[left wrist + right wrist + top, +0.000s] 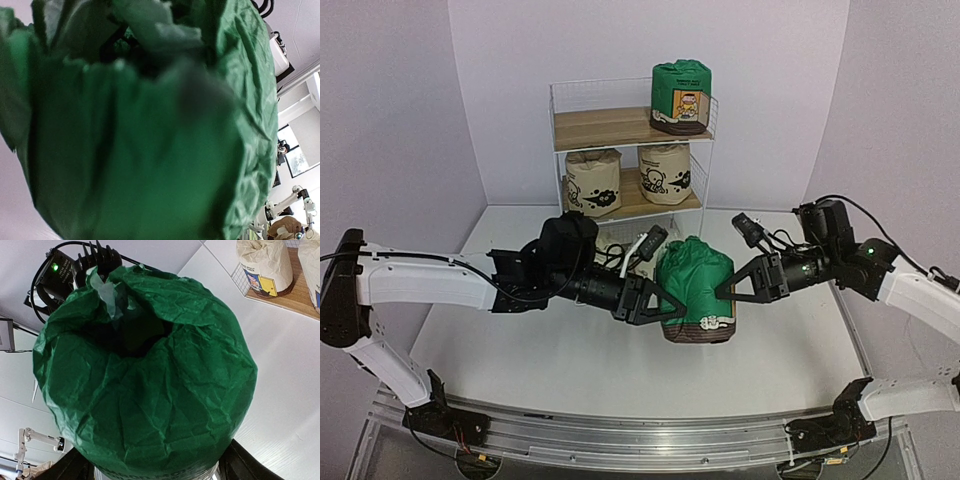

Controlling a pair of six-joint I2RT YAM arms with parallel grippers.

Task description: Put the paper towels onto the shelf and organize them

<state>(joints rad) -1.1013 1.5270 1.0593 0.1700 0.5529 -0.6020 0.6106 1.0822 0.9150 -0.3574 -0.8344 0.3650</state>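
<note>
A green paper towel roll [695,290] is mid-table between both grippers. I cannot tell whether it rests on the table or is held above it. My left gripper [665,300] is shut on its left side. Green wrap [150,150] fills the left wrist view and hides the fingers there. My right gripper [728,290] meets the roll [150,380] from the right, with black fingers [245,467] flanking its lower sides. How firmly they press is unclear. The shelf [600,125] stands behind. It holds a green roll [680,97] on its top board and two beige rolls [593,182] [665,172] below.
A pale wrapped roll [613,240] lies partly hidden behind the left arm, in front of the shelf's foot. The right wrist view catches a beige roll [265,265] on a shelf board [295,297]. Purple walls close in the table at the back and sides.
</note>
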